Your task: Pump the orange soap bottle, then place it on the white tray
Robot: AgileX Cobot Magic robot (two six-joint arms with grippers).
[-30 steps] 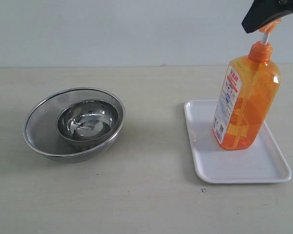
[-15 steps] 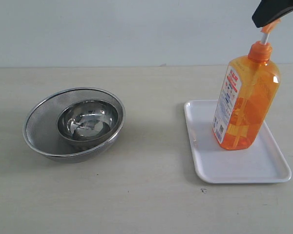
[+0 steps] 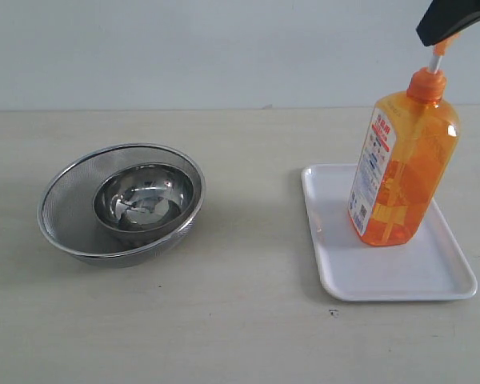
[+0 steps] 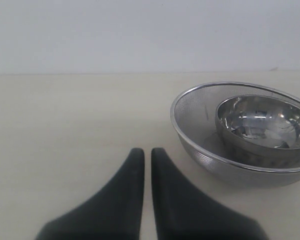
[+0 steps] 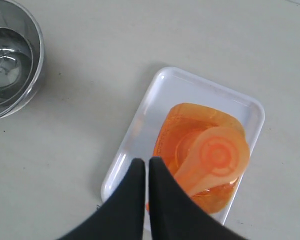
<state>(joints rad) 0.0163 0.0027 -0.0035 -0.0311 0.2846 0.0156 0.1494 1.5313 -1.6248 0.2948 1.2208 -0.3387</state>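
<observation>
Right tool (image 5: 146, 161) hangs clenched and empty over the pump of the orange soap bottle (image 3: 402, 168), which stands upright on the white tray (image 3: 384, 276). Left tool (image 4: 146, 152), clenched on nothing, sits low over the bench (image 3: 248, 320) near 1 steel bowl (image 3: 144, 196) nested in a mesh strainer (image 3: 64, 200).

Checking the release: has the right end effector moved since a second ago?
Yes. The right end effector has drawn up and rightward, away from the orange soap bottle, which stands on the white tray.
</observation>
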